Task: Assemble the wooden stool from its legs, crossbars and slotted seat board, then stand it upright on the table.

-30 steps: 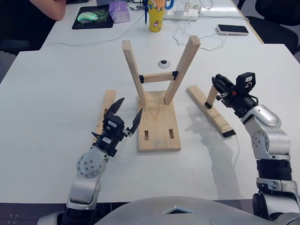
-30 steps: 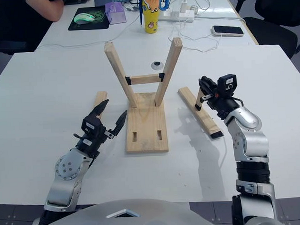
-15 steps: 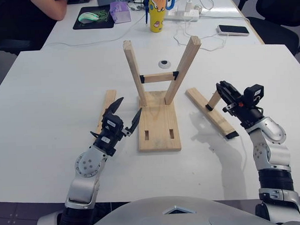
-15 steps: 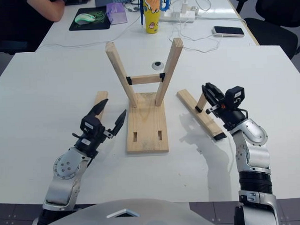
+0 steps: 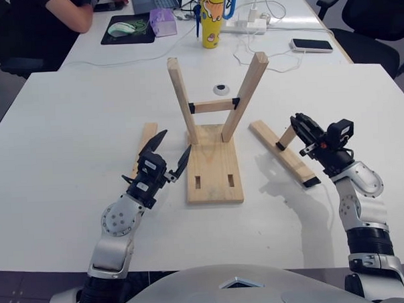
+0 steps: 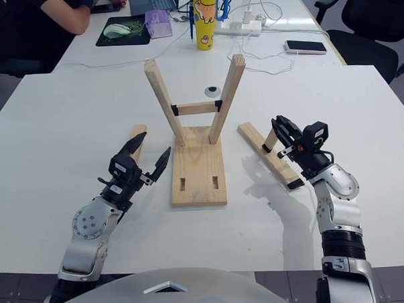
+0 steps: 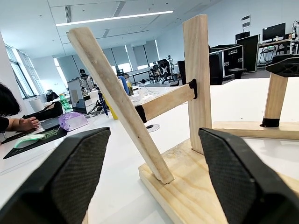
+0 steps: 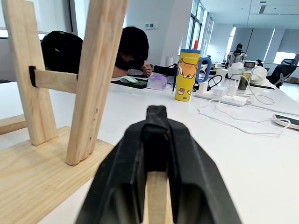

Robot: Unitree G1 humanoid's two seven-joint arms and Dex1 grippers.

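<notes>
The slotted seat board (image 5: 213, 166) lies flat at the table's middle. Two legs (image 5: 182, 99) (image 5: 245, 94) stand in its far slots, leaning apart, joined by a crossbar (image 5: 215, 105). To its left lies a loose leg (image 5: 146, 136), with my left gripper (image 5: 175, 143) open well above the table between that leg and the board; the left wrist view has the open left gripper (image 7: 154, 135) facing the standing legs. Another leg (image 5: 283, 152) lies to the board's right with a short crossbar (image 5: 286, 136) rising from it. My right gripper (image 5: 301, 130) is shut on that crossbar's top (image 8: 156, 196).
A small round disc (image 5: 220, 89) sits behind the standing legs. On the table behind are a yellow mug (image 5: 212, 17), a power strip (image 5: 247, 25) with cables, a phone (image 5: 311, 45), a purple box (image 5: 161, 22) and a mouse on a dark mat (image 5: 123, 29).
My right wrist has dropped lower and drifted slightly right, still holding the short crossbar. The left arm and the wooden parts have kept their places.
</notes>
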